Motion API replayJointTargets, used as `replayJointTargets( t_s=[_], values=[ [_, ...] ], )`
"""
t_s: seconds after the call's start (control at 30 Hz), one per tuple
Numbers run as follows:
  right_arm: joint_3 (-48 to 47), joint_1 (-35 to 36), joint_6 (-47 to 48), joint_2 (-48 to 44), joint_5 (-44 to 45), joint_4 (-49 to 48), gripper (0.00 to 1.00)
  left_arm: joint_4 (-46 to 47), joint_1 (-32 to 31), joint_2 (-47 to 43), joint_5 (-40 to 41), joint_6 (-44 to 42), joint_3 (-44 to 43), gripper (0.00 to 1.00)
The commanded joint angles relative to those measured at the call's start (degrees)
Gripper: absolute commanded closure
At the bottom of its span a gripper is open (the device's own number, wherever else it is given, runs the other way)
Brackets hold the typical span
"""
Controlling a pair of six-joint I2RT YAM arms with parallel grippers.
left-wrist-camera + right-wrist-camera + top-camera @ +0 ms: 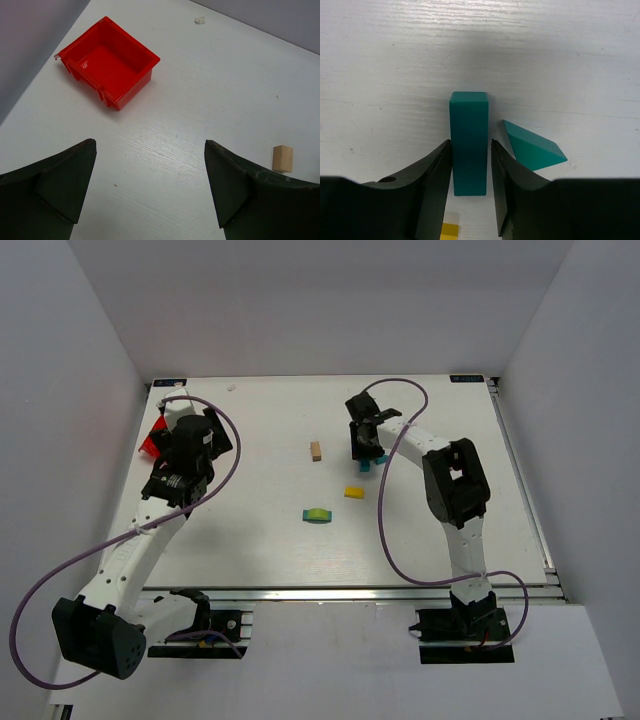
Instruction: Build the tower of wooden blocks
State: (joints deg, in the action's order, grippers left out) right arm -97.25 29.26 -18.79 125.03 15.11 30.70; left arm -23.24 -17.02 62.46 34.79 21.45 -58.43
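Right gripper point(470, 145) jaws closely flank a teal block point(468, 115) just right of centre; whether clamped, I cannot tell. Left gripper point(150, 144) jaws stand wide apart. Block tower point(316, 513), teal and lime green, sits mid-table, nearer.

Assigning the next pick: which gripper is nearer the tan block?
Right. The right gripper sits just right of the tan block, around the teal block; the left gripper hovers far to its left, by the red bin.
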Motion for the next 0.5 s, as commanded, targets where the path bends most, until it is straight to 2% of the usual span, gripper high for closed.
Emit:
replayJointTargets(
  t_s=[0.0,0.13,0.17,0.27,0.33,0.43,0.47],
  values=[
    [-2.9,0.8,1.7,0.6,4.0,2.0,0.58,1.2,-0.3,-1.5,-0.6,-0.3,0.7,0.02],
    [-4.3,1.3,3.1,1.1,4.3,2.2,0.67,1.3,-0.3,-1.5,-0.9,-0.3,0.7,0.02],
    [-4.5,1.4,3.4,0.9,4.3,2.1,0.72,1.3,-0.3,-1.5,-0.9,-0.3,0.8,0.02],
    [-5.1,2.0,5.9,-0.4,3.9,1.6,0.75,1.4,-0.3,-1.7,-1.0,-0.4,0.9,0.02],
    [-4.8,2.6,10.1,-1.9,1.2,0.3,0.78,1.6,-0.3,-1.9,-2.0,-0.6,1.0,0.02],
    [-1.9,3.3,19.4,-8.9,-8.2,-5.2,0.81,1.8,-0.4,-1.8,-4.5,-0.9,0.8,0.02],
    [-0.8,3.5,22.9,-10.5,-14.2,-6.9,0.82,1.7,-0.3,-1.8,-5.1,-0.9,0.7,0.02]
  ],
)
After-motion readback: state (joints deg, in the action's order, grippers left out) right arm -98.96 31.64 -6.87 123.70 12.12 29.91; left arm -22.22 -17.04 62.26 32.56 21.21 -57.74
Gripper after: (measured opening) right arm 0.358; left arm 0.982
